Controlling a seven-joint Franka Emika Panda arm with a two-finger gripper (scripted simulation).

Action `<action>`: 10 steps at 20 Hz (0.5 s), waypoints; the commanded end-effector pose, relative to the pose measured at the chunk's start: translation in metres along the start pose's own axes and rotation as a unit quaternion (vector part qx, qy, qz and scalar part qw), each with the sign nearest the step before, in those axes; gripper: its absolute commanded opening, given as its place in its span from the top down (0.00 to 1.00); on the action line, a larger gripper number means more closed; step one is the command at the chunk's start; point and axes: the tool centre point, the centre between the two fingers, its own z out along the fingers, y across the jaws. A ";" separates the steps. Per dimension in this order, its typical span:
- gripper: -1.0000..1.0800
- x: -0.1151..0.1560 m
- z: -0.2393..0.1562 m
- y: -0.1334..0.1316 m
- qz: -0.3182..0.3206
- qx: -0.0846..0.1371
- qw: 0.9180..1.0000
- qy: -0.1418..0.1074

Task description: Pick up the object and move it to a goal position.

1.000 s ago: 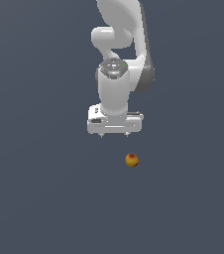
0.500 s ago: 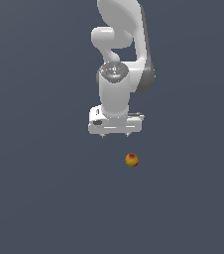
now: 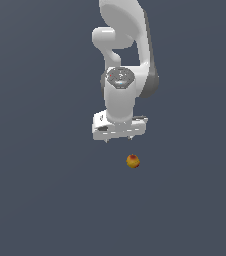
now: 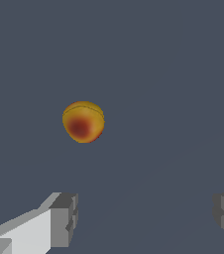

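1. Claw [image 3: 119, 137] first: you have it hanging just below the middle of the exterior frame, spread wide with nothing between its fingers. In the wrist view the two grey pads [image 4: 64, 219] sit at the lower left and lower right edges, with bare ground between them.

2. Your target, the ball [image 3: 132, 161], lies on the surface [image 3: 45, 200] a little below and to the right of the claw in the exterior frame, apart from it and untouched. In the wrist view it shows left of centre, in the upper half, beyond the finger gap, not inside it.

3. Progress, as I judge it: you are at the approach. Nothing is gripped and nothing lifted. You have yet to line up over the ball, descend, close, raise it and carry it to the goal. No goal marker shows in either frame, so you cannot read from these where it must end up.

4. Shapes and finishes: the ball is small and nearly round, yellow-orange with a soft red blotch, smooth like fruit skin, and far smaller than the claw. A round thing like that may roll if you nudge it.

5. The arm [image 3: 122, 60] is glossy white with rounded joints; the pads are blocky matte grey. The surface is flat, plain dark blue-grey.
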 end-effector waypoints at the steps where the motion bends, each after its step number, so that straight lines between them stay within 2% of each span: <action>1: 0.04 0.005 0.005 -0.005 -0.026 -0.002 1.000 0.000; 6: 0.04 0.018 0.020 -0.018 -0.098 -0.007 0.995 0.000; 10: 0.04 0.031 0.035 -0.032 -0.168 -0.010 0.986 0.001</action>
